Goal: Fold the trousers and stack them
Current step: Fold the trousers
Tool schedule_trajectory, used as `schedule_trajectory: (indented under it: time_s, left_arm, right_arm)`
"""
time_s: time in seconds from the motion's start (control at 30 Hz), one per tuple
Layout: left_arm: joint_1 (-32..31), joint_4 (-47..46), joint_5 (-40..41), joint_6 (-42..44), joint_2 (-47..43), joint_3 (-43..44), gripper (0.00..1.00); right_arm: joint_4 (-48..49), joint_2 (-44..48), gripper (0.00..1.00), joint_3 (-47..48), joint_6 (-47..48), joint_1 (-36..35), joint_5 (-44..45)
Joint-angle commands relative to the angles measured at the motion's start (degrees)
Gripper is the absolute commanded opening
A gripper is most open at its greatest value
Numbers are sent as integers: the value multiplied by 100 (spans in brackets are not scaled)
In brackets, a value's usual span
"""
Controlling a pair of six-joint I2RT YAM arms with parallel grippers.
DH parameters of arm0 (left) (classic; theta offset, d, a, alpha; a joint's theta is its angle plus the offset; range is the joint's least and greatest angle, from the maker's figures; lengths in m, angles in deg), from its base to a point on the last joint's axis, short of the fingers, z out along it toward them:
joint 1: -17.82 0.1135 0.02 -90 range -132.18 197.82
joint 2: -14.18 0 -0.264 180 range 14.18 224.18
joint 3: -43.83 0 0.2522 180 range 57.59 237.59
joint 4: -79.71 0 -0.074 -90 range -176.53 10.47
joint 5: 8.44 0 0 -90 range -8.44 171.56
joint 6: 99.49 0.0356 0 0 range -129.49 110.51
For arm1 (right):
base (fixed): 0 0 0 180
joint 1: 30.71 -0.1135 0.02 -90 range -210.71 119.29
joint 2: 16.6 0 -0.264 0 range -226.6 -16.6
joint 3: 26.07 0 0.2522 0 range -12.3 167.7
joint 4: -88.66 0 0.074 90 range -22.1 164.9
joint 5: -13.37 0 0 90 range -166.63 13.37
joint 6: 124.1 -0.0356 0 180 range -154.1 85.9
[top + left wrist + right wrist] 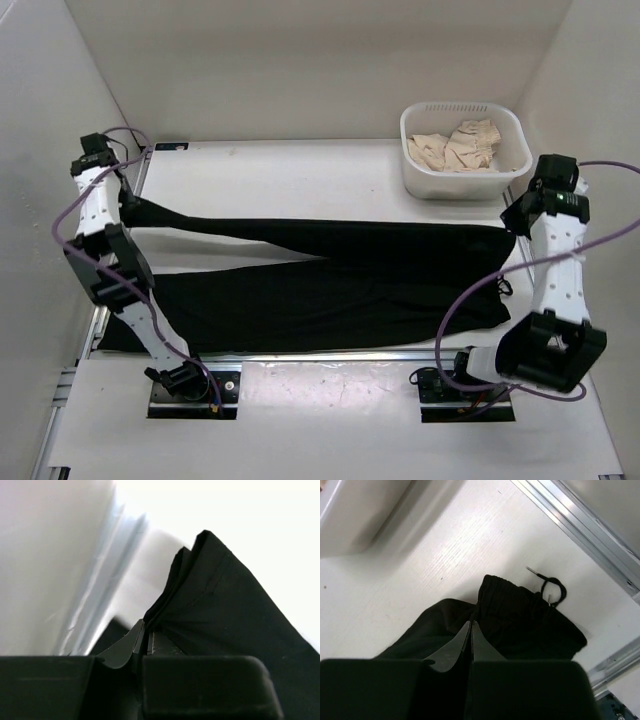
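The black trousers (330,285) lie lengthwise across the table, one leg flat along the front. My left gripper (133,205) is shut on the end of the other leg and holds it up off the table at the far left. In the left wrist view the fabric (220,610) fans out from the closed fingertips (139,635). My right gripper (513,228) is shut on the trousers at the waist end on the right. In the right wrist view the closed fingertips (465,635) pinch black cloth, and the waistband (530,610) with its drawstring loop (554,587) lies just beyond.
A white basket (450,185) with beige clothes (460,145) stands at the back right, close to my right gripper; its corner shows in the right wrist view (350,515). White walls enclose the table. A metal rail (580,520) runs along the right edge.
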Motion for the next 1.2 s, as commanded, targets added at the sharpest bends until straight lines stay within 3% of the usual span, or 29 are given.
schedule_trajectory:
  time_s: [0.0, 0.3, 0.47, 0.87, 1.03, 1.17]
  left_arm:
    - [331, -86, 967, 40, -1046, -463, 14]
    - [1026, -200, 1126, 40, -2311, -2451, 14]
    - [1387, -674, 1336, 40, -2550, -3698, 14]
    - [1527, -675, 1609, 40, -2558, -3129, 14]
    - [1651, -727, 1662, 40, -2892, -3926, 14]
    - [1712, -842, 1810, 40, -3016, -4798, 14]
  right_arm:
    - [-264, 631, 0, -270, 227, 78, 640]
    - [-747, 1563, 0, -1754, 227, 78, 579]
    - [-905, 2038, 0, -2642, 165, 78, 403]
    - [-914, 1819, 0, -2397, 271, 78, 649]
    - [-1186, 2539, 0, -3072, 86, 78, 596]
    - [-1415, 2663, 0, -2916, -134, 130, 692]
